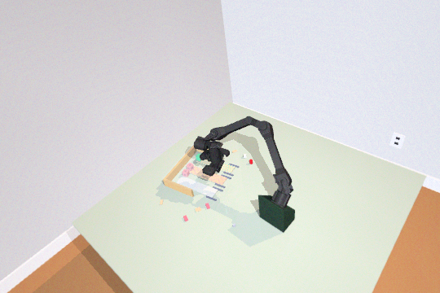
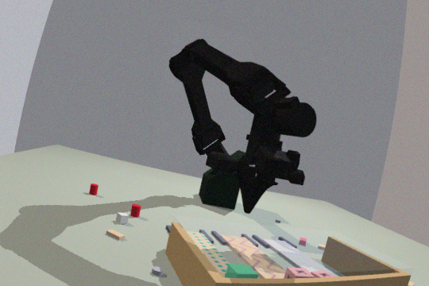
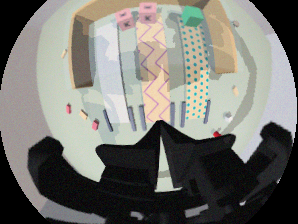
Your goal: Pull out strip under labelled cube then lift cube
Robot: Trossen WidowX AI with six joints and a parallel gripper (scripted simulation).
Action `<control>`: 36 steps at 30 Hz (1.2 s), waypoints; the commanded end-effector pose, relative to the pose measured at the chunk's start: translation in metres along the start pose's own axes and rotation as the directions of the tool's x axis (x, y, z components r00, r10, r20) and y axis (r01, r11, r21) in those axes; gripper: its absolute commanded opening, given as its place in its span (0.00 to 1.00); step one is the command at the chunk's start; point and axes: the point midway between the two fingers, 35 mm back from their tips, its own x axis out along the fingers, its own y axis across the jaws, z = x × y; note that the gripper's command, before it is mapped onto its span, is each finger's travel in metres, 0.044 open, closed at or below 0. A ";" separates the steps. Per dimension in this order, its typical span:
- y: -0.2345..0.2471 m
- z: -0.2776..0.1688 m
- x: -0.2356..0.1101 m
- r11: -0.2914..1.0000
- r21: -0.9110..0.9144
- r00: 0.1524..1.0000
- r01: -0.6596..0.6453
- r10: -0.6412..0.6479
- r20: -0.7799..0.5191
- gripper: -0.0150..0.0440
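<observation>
Labelled cubes (image 3: 137,15) at 12 o'clock sit on strips against the tray wall (image 3: 81,50) | hand (image 3: 161,137) pinched shut, empty, poised over zigzag strip's (image 3: 152,63) near end

matte black jointed arm (image 2: 238,79) (thin white marks), dark green base (image 1: 285,219).

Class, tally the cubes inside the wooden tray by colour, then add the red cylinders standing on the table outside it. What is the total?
Pink cubes: 2
Green cube: 1
Red cylinders: 2
Total: 5
</observation>
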 end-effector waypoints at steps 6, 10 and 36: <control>0.001 -0.002 0.018 1.000 -0.008 1.000 -0.003 0.003 -0.008 0.25; 0.001 -0.002 0.025 1.000 -0.008 1.000 -0.002 0.002 -0.008 0.25; -0.001 -0.004 0.060 1.000 -0.007 1.000 0.001 -0.001 -0.009 0.25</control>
